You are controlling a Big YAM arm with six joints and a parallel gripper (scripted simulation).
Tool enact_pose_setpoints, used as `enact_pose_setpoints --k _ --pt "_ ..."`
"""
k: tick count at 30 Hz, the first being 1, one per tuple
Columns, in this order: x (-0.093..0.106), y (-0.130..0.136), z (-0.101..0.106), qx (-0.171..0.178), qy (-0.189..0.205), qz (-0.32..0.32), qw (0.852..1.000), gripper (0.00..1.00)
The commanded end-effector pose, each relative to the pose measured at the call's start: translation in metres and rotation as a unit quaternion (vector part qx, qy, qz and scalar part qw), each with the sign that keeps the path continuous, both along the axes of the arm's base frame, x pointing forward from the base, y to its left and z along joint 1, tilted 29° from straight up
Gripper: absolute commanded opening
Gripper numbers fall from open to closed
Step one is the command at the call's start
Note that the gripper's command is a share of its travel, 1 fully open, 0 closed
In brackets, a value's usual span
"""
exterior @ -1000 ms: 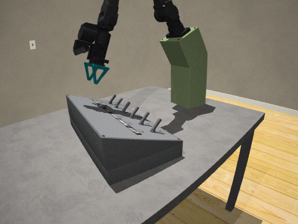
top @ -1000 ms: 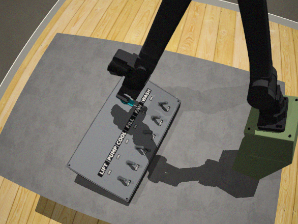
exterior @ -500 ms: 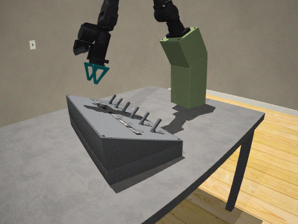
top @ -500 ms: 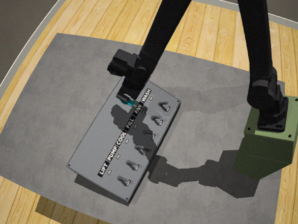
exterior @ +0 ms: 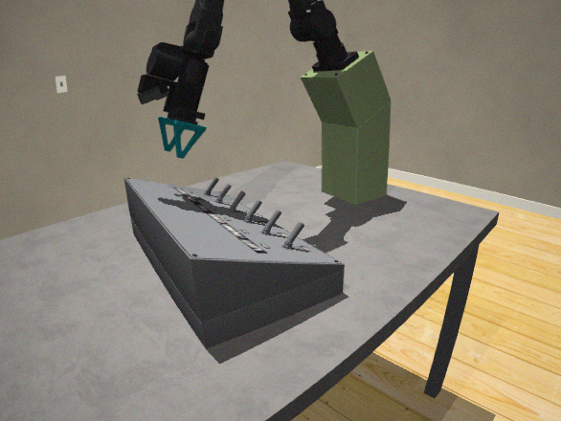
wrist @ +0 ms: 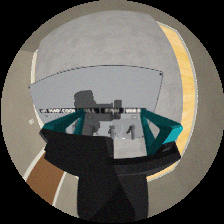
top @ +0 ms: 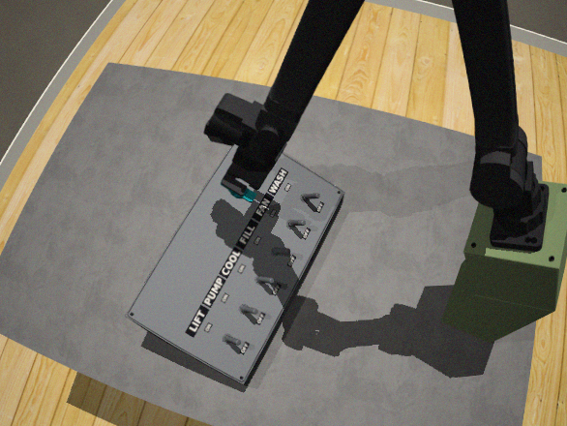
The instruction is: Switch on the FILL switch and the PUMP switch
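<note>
We saw the end effector released and grasping nothing, hanging upper left in the exterior view, well above the console on the bench; its FILL switch and PUMP switch lay below and right

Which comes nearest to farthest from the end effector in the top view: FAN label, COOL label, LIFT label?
From the end effector:
1. FAN label, just beside it, near the console's far end.
2. COOL label, mid-row.
3. LIFT label, at the row's opposite end, near the console's front corner.
</note>
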State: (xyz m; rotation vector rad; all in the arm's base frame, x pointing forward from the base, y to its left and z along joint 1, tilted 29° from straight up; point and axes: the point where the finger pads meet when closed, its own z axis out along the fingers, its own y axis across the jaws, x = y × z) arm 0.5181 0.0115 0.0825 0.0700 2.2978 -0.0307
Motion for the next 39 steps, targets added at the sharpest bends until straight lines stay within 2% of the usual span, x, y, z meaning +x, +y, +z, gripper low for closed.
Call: enact_pose_setpoints --k 1,27,39 --pt "0.006 -0.006 0.021 -0.002 -0.030 0.000 1.000 1.00" --pt "0.006 -0.074 0.020 -0.006 -0.029 0.000 1.000 1.00" --pt "0.009 -0.071 0.020 -0.005 -0.029 0.005 1.000 1.00"
